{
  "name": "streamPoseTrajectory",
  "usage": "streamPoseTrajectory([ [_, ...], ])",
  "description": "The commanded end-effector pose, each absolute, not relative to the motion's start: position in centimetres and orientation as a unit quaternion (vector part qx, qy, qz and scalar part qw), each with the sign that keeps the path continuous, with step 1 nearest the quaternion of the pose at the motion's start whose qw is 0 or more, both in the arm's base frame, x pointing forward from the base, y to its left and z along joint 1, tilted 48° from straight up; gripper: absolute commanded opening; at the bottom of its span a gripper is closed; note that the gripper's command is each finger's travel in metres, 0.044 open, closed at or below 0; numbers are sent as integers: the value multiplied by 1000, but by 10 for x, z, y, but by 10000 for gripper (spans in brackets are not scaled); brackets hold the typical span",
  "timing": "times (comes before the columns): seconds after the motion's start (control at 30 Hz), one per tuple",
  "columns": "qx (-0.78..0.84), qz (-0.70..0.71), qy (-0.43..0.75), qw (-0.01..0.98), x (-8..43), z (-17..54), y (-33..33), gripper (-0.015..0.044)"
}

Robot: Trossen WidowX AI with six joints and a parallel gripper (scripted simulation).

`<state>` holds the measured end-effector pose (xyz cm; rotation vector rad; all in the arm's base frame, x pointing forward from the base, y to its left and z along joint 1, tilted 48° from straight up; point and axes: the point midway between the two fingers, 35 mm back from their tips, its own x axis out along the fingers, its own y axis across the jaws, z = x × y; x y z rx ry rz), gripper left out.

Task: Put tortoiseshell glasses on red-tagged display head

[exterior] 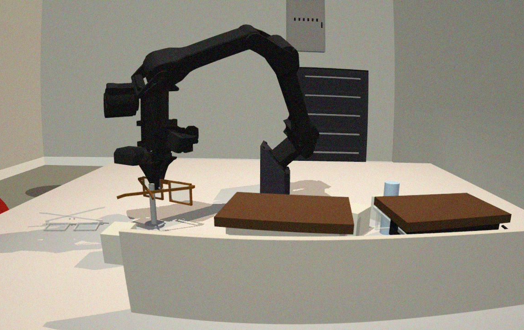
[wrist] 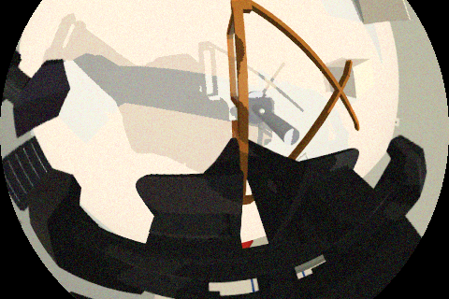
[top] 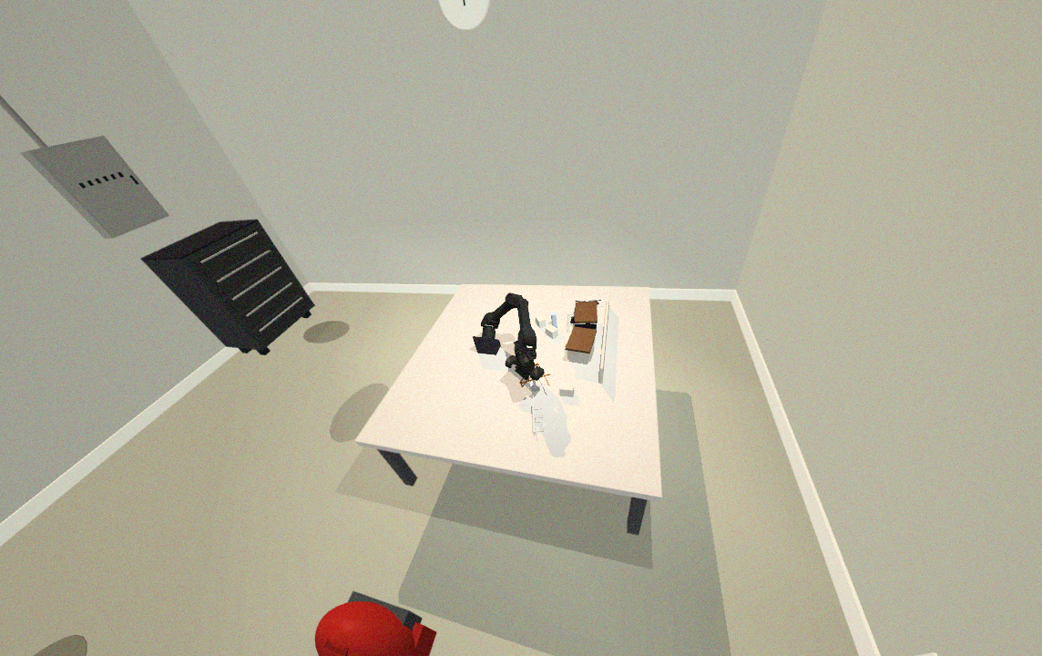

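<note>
Tortoiseshell glasses in the claw beside a grey post; seating not done

Claw (top: 536,377) (exterior: 156,185) (wrist: 238,142) narrow, pinching the tortoiseshell glasses (top: 545,376) (exterior: 173,187) (wrist: 240,56) by the front frame; exact grip spot hidden. Glasses are up off the bench (top: 443,407) (exterior: 9,278) (wrist: 140,9). One arm only, so no nearer-arm choice.

Key relation, exterior view: front frame's long axis runs roughly left-right, more of it showing right of the claw. Temples reach to the near side and cross in the view. Wrist view: front runs up the picture from the fingers, temples off to its right. A slim grey post (exterior: 153,209) on a round foot stands at the near side of the claw, its top overlapping the temples in view; contact can't be told. Next move probably turns on getting the temples past that post, bridge lined up with the nose; snagging or knocking it looks like the risk.

Which thing is the red-tag head: can't tell, no red tag identifiable. Same for the other head. Clear-looking glasses (exterior: 56,229) lie farther left. Two brown-topped items (exterior: 284,209) and (exterior: 440,209) sit right.

Labels: no readable brand or lettering. Pale strip with a blue line (wrist: 231,286) low in wrist view, no legible text.
</note>
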<state>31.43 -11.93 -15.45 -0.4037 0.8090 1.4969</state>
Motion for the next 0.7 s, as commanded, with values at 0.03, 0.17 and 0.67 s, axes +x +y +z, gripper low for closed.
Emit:
streamPoseTrajectory([
  [0.03, -173, 654, 356, 645, 312, -154, -118, 0],
  [0.17, -173, 654, 356, 645, 309, -151, -115, 0],
  [0.67, -172, 654, 356, 645, 305, -148, -112, 0],
])
